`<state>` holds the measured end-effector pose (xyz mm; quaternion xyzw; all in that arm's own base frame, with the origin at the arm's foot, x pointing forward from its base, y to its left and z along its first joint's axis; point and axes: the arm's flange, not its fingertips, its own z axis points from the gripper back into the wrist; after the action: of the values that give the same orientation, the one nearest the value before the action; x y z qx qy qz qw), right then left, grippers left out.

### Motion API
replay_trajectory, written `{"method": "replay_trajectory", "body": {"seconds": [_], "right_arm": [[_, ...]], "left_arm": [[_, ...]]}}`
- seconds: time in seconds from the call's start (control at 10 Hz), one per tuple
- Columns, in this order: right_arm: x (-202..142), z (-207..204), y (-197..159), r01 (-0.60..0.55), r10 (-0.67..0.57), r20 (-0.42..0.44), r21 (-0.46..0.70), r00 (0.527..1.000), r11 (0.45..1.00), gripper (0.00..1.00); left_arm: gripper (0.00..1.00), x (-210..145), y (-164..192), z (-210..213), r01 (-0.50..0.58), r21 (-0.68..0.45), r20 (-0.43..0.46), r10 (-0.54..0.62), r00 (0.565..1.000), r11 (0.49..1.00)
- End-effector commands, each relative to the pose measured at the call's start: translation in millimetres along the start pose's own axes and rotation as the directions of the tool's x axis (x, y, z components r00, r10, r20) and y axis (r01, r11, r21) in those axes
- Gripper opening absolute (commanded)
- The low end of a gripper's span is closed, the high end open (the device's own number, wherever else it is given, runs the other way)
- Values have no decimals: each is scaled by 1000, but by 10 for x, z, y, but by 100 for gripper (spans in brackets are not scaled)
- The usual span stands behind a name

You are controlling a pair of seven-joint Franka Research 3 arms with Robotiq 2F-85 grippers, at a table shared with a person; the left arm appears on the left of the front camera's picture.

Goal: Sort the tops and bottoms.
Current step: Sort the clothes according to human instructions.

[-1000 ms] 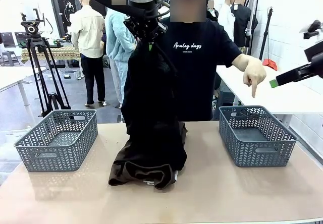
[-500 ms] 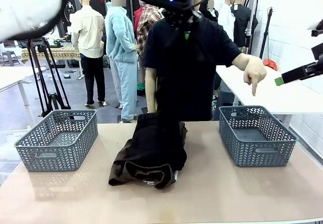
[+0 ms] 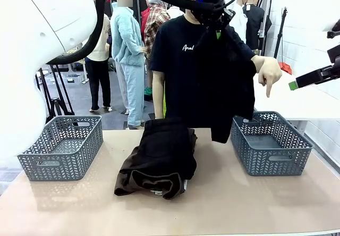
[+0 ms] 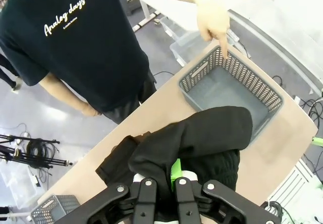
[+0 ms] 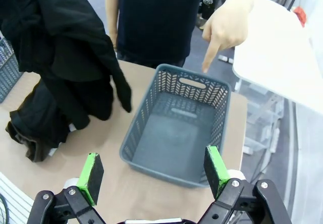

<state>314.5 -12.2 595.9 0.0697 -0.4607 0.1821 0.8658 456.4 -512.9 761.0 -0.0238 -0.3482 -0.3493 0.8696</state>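
One black garment (image 3: 226, 87) aloft beside right basket (image 3: 272, 160)

Pinched at its top between the fingers of left gripper (image 3: 215, 33), pressed together on the cloth, high above and to the left of right basket. Hanging full length from there, hem just outside that basket's left rim and off the desk (image 3: 239, 204). From the left wrist, seen bunched around the fingers and overlapping a corner of right basket below.

Left of right basket, lying on the desk: heap (image 3: 159, 164) of dark cloth, black on top, brown along its near edge. Touching neither basket. Farther left again, well apart from right basket: left basket (image 3: 58, 151).

Above right basket's far rim: person's hand (image 3: 268, 75), index finger pointing straight down into it.

High and to the right of right basket: right gripper (image 5: 154, 169), fingers spread wide, holding nothing. From its wrist, looking down into right basket's open inside, with the black garment hanging just left of that basket.
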Motion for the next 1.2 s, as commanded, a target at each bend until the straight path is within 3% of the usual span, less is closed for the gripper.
{"method": "replay_trajectory", "body": {"seconds": [0.0,0.2,0.3,0.4,0.5,0.6,0.9,1.1], "right_arm": [[5,-3,11,-6,6,0,-3,1000,1000,100],[5,-3,11,-6,6,0,-3,1000,1000,100],[5,-3,11,-6,6,0,-3,1000,1000,100],[5,-3,11,-6,6,0,-3,1000,1000,100],[5,-3,11,-6,6,0,-3,1000,1000,100],[5,-3,11,-6,6,0,-3,1000,1000,100],[5,-3,11,-6,6,0,-3,1000,1000,100],[5,-3,11,-6,6,0,-3,1000,1000,100]], "left_arm": [[0,-45,62,48,-11,13,-4,11,1000,1000],[0,-4,33,-11,-4,4,-4,4,1000,1000],[0,101,-98,-122,-50,-47,106,55,993,998],[0,303,-134,-267,-216,-159,239,250,938,963],[0,496,-80,-376,-233,-171,375,282,883,957],[0,659,-139,-439,-243,-222,442,319,838,944],[0,935,-339,-635,-223,-313,517,362,776,923],[0,839,-440,-921,-284,-357,514,440,736,890]]}}
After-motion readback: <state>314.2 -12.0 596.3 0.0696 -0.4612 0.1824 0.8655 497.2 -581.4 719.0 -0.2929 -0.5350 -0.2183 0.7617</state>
